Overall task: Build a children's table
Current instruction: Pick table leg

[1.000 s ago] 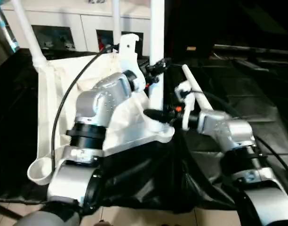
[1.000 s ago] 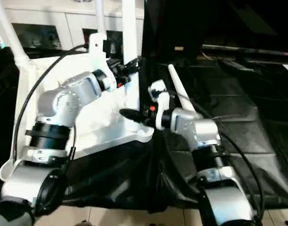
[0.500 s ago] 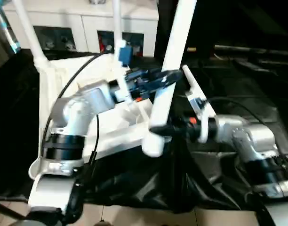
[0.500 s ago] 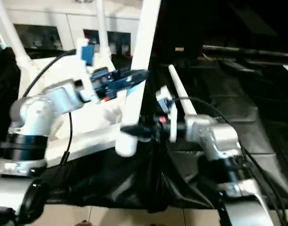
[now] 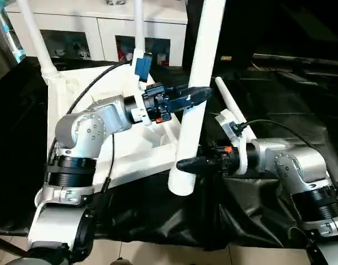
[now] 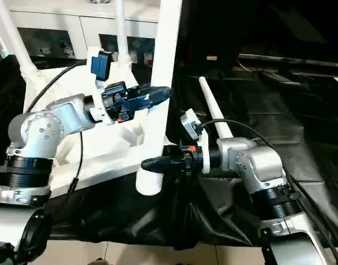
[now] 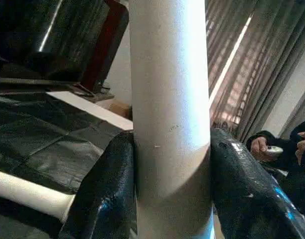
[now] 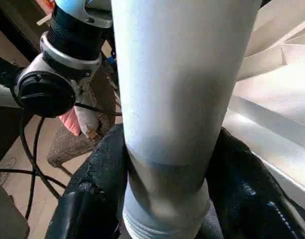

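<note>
Nearest us, the held leg (image 5: pixel 194 105) now hangs clear of its corner socket; a second ago it stood seated there, so we judge that it must be re-seated. Our right gripper (image 5: pixel 185 164) has its jaws clamped near the threaded foot, and our left gripper (image 5: pixel 199 93) has its jaws clamped higher on the shaft. Behind lies the upturned table top (image 5: pixel 130 149) on the black-covered tabletop (image 5: pixel 279 110). We count four legs: one held, one loose leg (image 5: pixel 228 101) lying to the right, and two fitted legs (image 5: pixel 33 38) standing at the far corners.
</note>
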Tool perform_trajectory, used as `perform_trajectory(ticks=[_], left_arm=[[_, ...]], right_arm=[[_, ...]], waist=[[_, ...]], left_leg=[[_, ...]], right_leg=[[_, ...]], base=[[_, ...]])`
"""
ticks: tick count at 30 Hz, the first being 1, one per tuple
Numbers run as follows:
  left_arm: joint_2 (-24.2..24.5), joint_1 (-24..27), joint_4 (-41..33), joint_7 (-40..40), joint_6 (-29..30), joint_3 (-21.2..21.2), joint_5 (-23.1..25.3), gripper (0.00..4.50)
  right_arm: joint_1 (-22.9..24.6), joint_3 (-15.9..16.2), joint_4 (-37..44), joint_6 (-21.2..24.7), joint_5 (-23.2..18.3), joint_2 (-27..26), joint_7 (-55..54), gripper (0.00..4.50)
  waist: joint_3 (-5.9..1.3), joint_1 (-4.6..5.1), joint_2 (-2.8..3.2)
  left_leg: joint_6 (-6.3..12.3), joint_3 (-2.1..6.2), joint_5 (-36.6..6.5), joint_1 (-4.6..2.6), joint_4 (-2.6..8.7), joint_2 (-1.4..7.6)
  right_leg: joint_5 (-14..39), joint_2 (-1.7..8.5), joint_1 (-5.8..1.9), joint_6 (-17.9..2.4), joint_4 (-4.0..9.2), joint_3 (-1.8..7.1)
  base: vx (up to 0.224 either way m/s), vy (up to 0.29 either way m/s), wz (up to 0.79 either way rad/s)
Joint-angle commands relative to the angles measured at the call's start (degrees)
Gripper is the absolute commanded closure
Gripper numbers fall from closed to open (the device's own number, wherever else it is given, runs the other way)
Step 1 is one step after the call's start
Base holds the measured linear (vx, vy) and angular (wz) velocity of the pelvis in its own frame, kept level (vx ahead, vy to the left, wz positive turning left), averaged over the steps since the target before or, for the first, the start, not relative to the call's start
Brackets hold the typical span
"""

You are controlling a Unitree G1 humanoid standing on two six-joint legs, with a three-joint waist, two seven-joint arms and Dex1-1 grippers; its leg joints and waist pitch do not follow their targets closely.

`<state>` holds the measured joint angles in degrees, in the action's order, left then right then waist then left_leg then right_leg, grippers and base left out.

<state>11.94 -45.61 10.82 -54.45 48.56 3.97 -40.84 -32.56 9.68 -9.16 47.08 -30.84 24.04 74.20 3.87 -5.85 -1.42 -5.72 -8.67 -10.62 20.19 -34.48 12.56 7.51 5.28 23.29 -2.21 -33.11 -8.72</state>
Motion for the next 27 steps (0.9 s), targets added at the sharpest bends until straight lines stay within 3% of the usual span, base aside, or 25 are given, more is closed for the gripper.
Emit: perform_trajectory(ticks=[1,7,10,11,12,14,15,17,20,21,23,24,26,27], left_arm=[[-0.48,-1.16,-0.54,0.58,-0.16,-0.13,-0.61,2.58],[-1.0,-0.84,-0.69,1.77,-0.35,0.49,-0.78,2.68],[-1.33,-0.68,-0.65,2.93,-0.91,1.08,-0.51,2.7],[-1.38,-0.68,-0.53,3.37,-1.36,1.29,-0.28,2.7],[-1.52,-0.8,-0.19,4.45,-2.24,1.59,0.39,2.7],[-1.7,-1.21,0.6,7.11,-4.38,2.0,2.36,2.71],[-1.88,-1.43,0.75,8.49,-4.95,2.06,3.18,2.71],[-2.23,-1.85,0.86,10.89,-5.8,2.25,4.41,2.71],[-2.65,-2.83,0.86,16.89,-7.37,1.98,8.14,2.71],[-3.36,-3.71,1.26,22.24,-8.64,2.39,10.79,2.71],[-3.72,-4.11,1.43,24.61,-8.8,2.74,11.38,2.71],[-4.03,-4.31,1.27,26.91,-9.14,2.75,12.5,2.71],[-4.85,-4.34,0.03,30.67,-9.34,2.72,14.06,2.71],[-5.36,-4.3,-0.51,31.76,-9.16,2.87,14.17,2.71]], right_arm=[[0.35,0.75,0.59,0.11,0.47,0.89,-0.19,2.59],[0.23,0.88,0.42,-0.28,0.61,0.94,-0.42,2.59],[0.0,0.54,-0.75,-3.61,2.66,0.15,-2.69,2.59],[-0.38,0.19,-2.0,-5.3,3.75,-0.5,-4.3,2.03],[-0.98,-0.65,-3.5,-6.28,4.21,-1.39,-6.01,1.89],[-2.57,-3.11,-6.33,-7.04,4.19,-3.48,-10.18,1.83],[-2.69,-3.43,-6.67,-8.61,4.96,-4.0,-11.7,1.55],[-3.22,-4.13,-7.92,-10.64,6.33,-5.11,-15.16,1.46],[-4.58,-5.18,-10.82,-12.31,8.16,-7.13,-21.29,1.43],[-5.28,-5.82,-12.18,-13.06,9.13,-8.77,-25.2,1.43],[-5.61,-6.09,-13.0,-13.58,9.58,-9.65,-27.03,1.43],[-5.89,-6.07,-13.89,-14.16,10.15,-10.52,-28.75,1.43],[-6.62,-6.22,-15.96,-15.27,11.11,-12.47,-32.06,1.43],[-6.92,-6.3,-16.69,-15.53,11.17,-13.04,-32.65,1.43]], waist=[[-4.73,-0.14,-0.14],[-4.79,-0.14,-0.32],[-4.75,-0.11,-0.29],[-4.73,-0.08,-0.31],[-4.72,-0.01,-0.21],[-4.73,0.36,-0.14],[-4.72,0.48,-0.17],[-4.81,0.6,-0.17],[-4.95,0.77,-0.17],[-4.93,0.87,-0.27],[-4.97,0.76,-0.14],[-4.94,0.72,-0.48],[-4.95,0.8,-0.29],[-5.0,0.93,-0.75]], left_leg=[[1.35,-0.67,-10.02,0.13,3.58,0.28],[1.44,-0.66,-9.45,0.24,3.54,0.28],[1.33,-0.69,-9.51,0.27,3.52,0.26],[1.32,-0.72,-9.65,0.27,3.49,0.19],[1.18,-0.69,-9.92,0.21,3.48,0.17],[0.78,-0.58,-10.33,0.2,3.54,0.14],[0.71,-0.61,-10.47,0.12,3.51,0.13],[0.5,-0.55,-10.14,0.19,3.54,0.22],[0.58,-0.48,-9.02,0.17,3.67,0.43],[0.5,-0.51,-8.74,0.17,3.67,0.49],[0.49,-0.53,-8.59,0.1,3.64,0.46],[0.8,-0.68,-8.26,0.15,3.64,0.43],[0.63,-0.6,-7.73,0.32,3.7,0.48],[0.77,-0.72,-7.7,0.34,3.6,0.44]], right_leg=[[26.17,3.04,-3.84,-2.85,4.74,2.66],[26.22,3.01,-3.86,-2.37,4.71,2.63],[26.45,3.06,-3.77,-2.31,4.77,2.6],[26.8,3.03,-3.79,-2.18,4.85,2.55],[27.51,3.11,-3.63,-2.02,4.96,2.51],[27.81,2.97,-3.65,-1.75,5.04,2.3],[27.75,2.99,-3.68,-1.5,5.09,2.34],[27.0,3.06,-3.64,-1.39,4.82,2.42],[24.06,2.97,-3.69,-2.59,4.28,2.67],[23.33,2.98,-3.59,-2.98,4.17,2.78],[22.79,3.09,-3.65,-3.39,4.02,2.82],[22.32,3.09,-3.73,-3.7,4.07,2.91],[21.66,3.14,-3.72,-3.95,3.8,2.97],[21.67,3.18,-3.77,-3.92,3.83,2.98]], base=[[0.0,0.0,0.0],[0.0,0.0,0.0],[0.0,0.0,0.0],[0.0,0.0,0.0],[0.0,0.0,0.0],[0.0,0.0,0.0],[0.0,0.0,0.0],[0.0,0.0,0.0],[0.0,0.0,0.0],[0.0,0.0,0.0],[0.0,0.0,0.0],[0.0,0.0,0.0],[0.0,0.0,0.0],[0.0,0.0,0.0]])
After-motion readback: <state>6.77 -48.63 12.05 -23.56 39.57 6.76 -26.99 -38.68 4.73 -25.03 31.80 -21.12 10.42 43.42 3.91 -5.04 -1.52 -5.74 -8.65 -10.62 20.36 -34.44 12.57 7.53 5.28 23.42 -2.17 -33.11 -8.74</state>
